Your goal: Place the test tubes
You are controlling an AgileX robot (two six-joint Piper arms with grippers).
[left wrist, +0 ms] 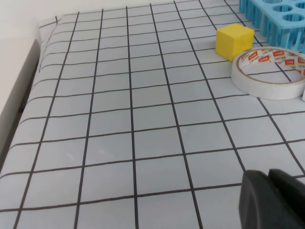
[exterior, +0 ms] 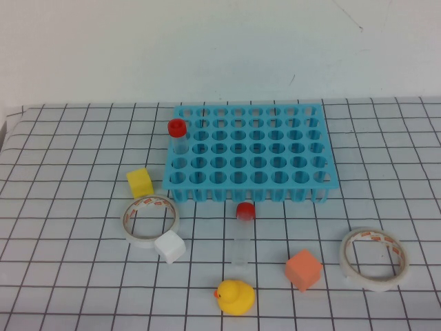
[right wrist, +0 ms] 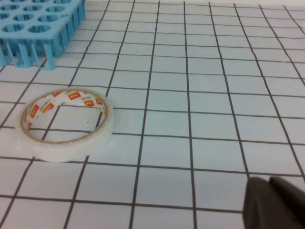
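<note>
High view: clear red-capped tube (exterior: 242, 238) lies by blue holed plastic rack (exterior: 249, 181); my left fingers (left wrist: 257, 200), right fingers (right wrist: 259, 202) pressed together over bench (exterior: 69, 138).

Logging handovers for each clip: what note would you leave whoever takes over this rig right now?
Left gripper: shut, empty, over bare table beside the left tape roll.
Right gripper: shut, empty, near the right tape roll.
Done: one red-capped tube upright in the blue rack, left column.
To do: second tube lies on the table in front of the rack; pick it and slot it.
</note>
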